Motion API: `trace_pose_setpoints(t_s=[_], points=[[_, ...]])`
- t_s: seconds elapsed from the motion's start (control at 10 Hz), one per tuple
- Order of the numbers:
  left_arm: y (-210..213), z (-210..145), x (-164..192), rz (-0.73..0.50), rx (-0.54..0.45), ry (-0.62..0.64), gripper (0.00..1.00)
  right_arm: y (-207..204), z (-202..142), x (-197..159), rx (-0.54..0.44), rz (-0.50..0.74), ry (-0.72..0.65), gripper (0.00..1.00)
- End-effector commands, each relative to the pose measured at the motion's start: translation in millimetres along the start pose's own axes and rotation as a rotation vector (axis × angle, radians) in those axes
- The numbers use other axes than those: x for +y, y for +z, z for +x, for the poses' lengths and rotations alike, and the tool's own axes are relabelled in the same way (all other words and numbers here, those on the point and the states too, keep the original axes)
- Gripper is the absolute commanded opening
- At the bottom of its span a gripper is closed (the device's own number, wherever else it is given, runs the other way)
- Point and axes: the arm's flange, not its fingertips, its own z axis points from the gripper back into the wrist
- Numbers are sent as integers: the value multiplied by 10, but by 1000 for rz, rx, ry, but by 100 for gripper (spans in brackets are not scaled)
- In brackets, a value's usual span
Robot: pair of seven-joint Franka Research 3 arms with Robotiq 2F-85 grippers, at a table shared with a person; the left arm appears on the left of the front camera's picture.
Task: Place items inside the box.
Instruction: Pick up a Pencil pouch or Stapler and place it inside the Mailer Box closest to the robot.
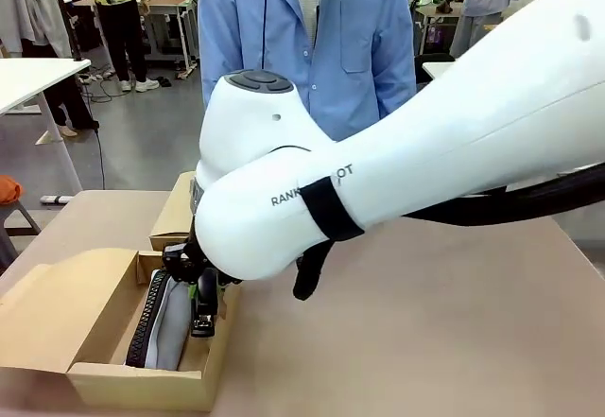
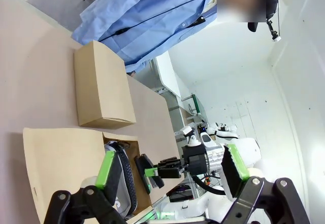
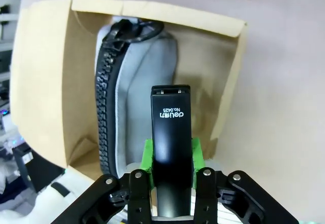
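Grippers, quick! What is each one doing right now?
Left gripper: open, holding nothing.
Right gripper: closed on a black stapler.

box [image 1: 142,384]: plain brown cardboard on flaps and walls, no print.
pencil pouch [image 3: 147,82]: pale grey fabric; black zip band down one long side, black pull ring at its end.
stapler [image 3: 171,127]: glossy black body, white lettering on top, thin silvery strip at the tip.
right gripper [image 3: 171,155]: black linkage, silver screw heads, bright green pads.
left gripper [image 2: 169,155]: black frame, green pads, silver screw heads.
right arm [image 1: 425,152]: white shell, dark grey lettering, black strap around it.
second box [image 1: 175,214]: same plain brown cardboard, towards the table's far edge.
table [image 1: 425,341]: matte pinkish tan, no pattern.
coat [image 1: 350,48]: the person's, plain light blue.
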Motion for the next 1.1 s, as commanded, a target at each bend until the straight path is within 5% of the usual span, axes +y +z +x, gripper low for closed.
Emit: trace_pose_setpoints(t_s=[0.0,0.3,0.4,0.5,0.6,1.0], points=[[-7,-9,-14,-22,-11,-18,100,-4,79,116,-23,6,-20,32],[-7,-9,-14,-22,-11,-18,100,-26,69,108,9,12,-9,32],[-7,-9,-14,-22,-11,-18,100,-26,66,107,20,16,-5,52],[-7,-9,-14,-22,-11,-18,100,-22,59,85,29,15,-4,91],[-7,-9,-14,-22,-11,-18,100,-21,53,66,29,15,-11,100],[-7,-9,-14,-22,-11,-18,100,11,24,-21,56,39,-17,100]])
